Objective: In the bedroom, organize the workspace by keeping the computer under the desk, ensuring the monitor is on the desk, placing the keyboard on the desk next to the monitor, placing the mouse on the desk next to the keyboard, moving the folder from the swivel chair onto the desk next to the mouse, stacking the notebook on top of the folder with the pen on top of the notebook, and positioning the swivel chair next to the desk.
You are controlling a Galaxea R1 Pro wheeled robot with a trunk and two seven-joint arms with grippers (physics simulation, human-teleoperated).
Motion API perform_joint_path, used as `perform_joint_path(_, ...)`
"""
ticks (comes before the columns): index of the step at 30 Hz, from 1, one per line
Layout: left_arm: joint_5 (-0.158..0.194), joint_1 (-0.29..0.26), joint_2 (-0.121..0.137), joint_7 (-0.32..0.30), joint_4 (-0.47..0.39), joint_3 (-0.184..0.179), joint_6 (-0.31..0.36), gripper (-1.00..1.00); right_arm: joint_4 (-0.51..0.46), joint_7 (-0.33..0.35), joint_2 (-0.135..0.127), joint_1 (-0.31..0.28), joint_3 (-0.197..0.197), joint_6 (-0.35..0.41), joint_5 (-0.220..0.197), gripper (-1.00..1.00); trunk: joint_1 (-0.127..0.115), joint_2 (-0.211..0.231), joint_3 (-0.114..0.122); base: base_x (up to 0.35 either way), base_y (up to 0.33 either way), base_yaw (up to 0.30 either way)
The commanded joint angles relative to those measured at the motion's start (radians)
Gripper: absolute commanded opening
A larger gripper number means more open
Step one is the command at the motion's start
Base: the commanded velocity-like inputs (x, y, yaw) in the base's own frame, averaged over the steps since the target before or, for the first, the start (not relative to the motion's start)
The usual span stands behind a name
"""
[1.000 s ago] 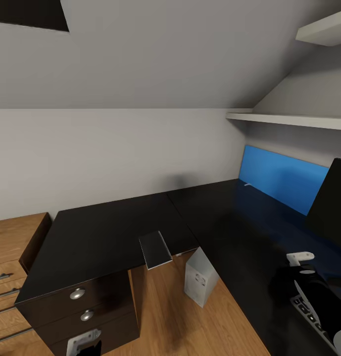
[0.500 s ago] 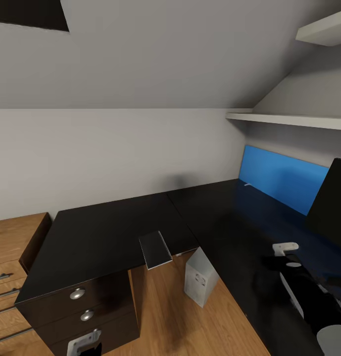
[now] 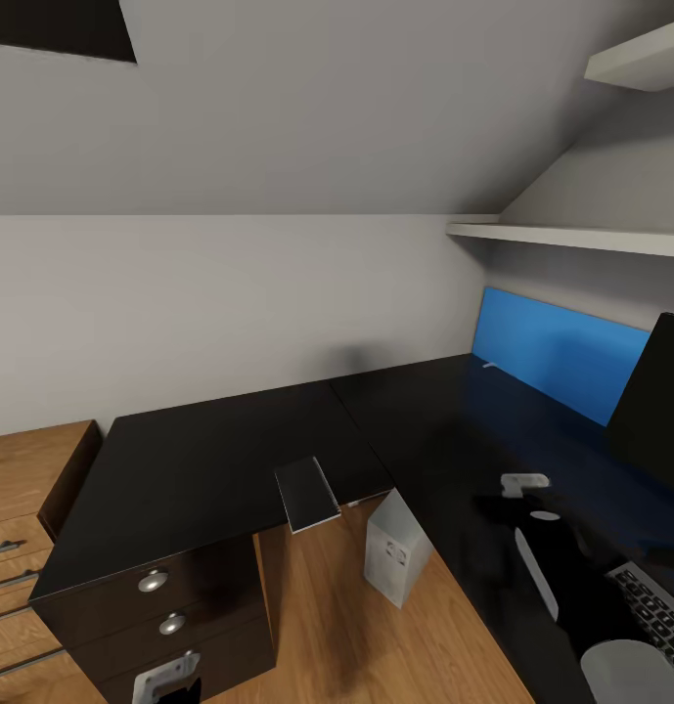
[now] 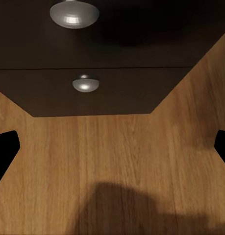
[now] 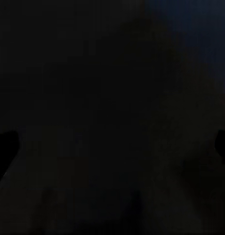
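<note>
- Sliding toward nine o'clock across the desk (image 3: 229,460), the right arm (image 3: 561,577) now sits further in than it did a second ago, and the keyboard (image 3: 659,611) it was covering shows at four o'clock.
- Nothing else has shifted; the head view is framed the same as before.
- At the right gripper (image 3: 493,508) I cannot tell how the jaws stand from the head view, but in its wrist view the two fingertips (image 5: 5,147) sit at opposite edges, spread wide, with only dark desktop between them.
- Down at seven o'clock, the left gripper (image 4: 112,147) points at the wooden floor (image 4: 112,161) in front of the black drawers (image 3: 160,611) with round silver knobs (image 4: 85,84); its jaws are spread and hold nothing.
- On the desk's inner corner near the middle lies the notebook (image 3: 307,494), its edge overhanging.
- Just beside it, toward five o'clock, the computer (image 3: 395,559) stands tilted on the floor at the desk's edge.
- At three o'clock the monitor (image 3: 659,411) rises on the desk, with the blue wall panel (image 3: 557,352) behind it.
- A light wooden cabinet (image 3: 28,499) stands at nine o'clock, touching the desk's end.
</note>
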Motion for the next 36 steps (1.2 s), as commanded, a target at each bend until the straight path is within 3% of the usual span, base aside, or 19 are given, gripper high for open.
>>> perform_joint_path(1, 0.007, 0.000, -0.001, 0.002, -0.002, 0.001, 0.006, 1.00, -0.007, -0.003, 0.010, 0.000, 0.001, 0.012, -0.001, 1.00, 0.000, -0.001, -0.001, 0.000, 0.000, 0.000)
perform_joint_path(5, 0.007, 0.000, -0.001, 0.002, -0.002, 0.001, 0.006, 1.00, -0.038, -0.003, 0.063, 0.000, -0.001, 0.038, -0.004, 1.00, 0.000, -0.001, -0.001, 0.000, 0.000, 0.000)
perform_joint_path(6, 0.007, 0.000, -0.001, 0.002, -0.002, 0.001, 0.006, 1.00, -0.058, -0.004, 0.099, 0.000, -0.002, 0.050, -0.004, 1.00, 0.000, -0.001, -0.001, 0.000, 0.000, 0.020)
perform_joint_path(11, 0.007, 0.000, -0.001, 0.002, -0.002, 0.001, 0.006, 1.00, -0.071, -0.011, 0.157, 0.002, -0.001, 0.060, -0.005, 1.00, 0.000, -0.001, -0.001, 0.000, 0.000, 0.135)
perform_joint_path(16, 0.007, -0.001, -0.001, 0.002, -0.002, 0.001, 0.006, 1.00, -0.075, -0.065, 0.244, 0.005, 0.004, 0.060, 0.003, 1.00, 0.000, -0.001, -0.001, 0.000, 0.000, 0.251)
perform_joint_path(20, 0.007, 0.000, -0.001, 0.002, -0.002, 0.001, 0.006, 1.00, -0.074, -0.120, 0.280, 0.007, 0.022, 0.058, 0.007, 1.00, 0.000, -0.001, -0.001, 0.000, 0.000, 0.276)
perform_joint_path(25, 0.007, 0.000, -0.001, 0.002, -0.002, 0.001, 0.006, 1.00, -0.065, -0.195, 0.312, 0.016, 0.118, 0.054, 0.008, 1.00, 0.000, -0.001, -0.002, 0.000, 0.000, 0.283)
perform_joint_path(26, 0.007, 0.000, -0.001, 0.002, -0.002, 0.001, 0.006, 1.00, -0.051, -0.221, 0.322, 0.018, 0.159, 0.052, 0.007, 1.00, 0.000, -0.001, -0.002, 0.000, 0.000, 0.284)
perform_joint_path(28, 0.007, 0.000, 0.000, 0.002, -0.002, 0.001, 0.006, 1.00, -0.032, -0.250, 0.334, 0.020, 0.199, 0.047, 0.006, 1.00, 0.000, -0.001, -0.003, 0.000, 0.000, 0.284)
perform_joint_path(31, 0.007, 0.000, 0.000, 0.003, -0.001, 0.000, 0.006, 1.00, 0.003, -0.300, 0.334, 0.021, 0.252, 0.028, 0.005, 1.00, 0.000, -0.001, -0.004, 0.000, 0.000, 0.283)
perform_joint_path(32, 0.007, 0.000, 0.000, 0.003, 0.006, -0.001, 0.006, 1.00, 0.049, -0.330, 0.334, 0.022, 0.288, -0.015, 0.004, 1.00, 0.000, -0.001, -0.004, 0.000, 0.000, 0.283)
perform_joint_path(36, 0.007, 0.000, 0.002, 0.003, 0.019, -0.001, 0.005, 1.00, 0.144, -0.374, 0.334, 0.023, 0.366, -0.139, 0.004, 1.00, 0.000, -0.001, -0.007, 0.000, 0.000, 0.283)
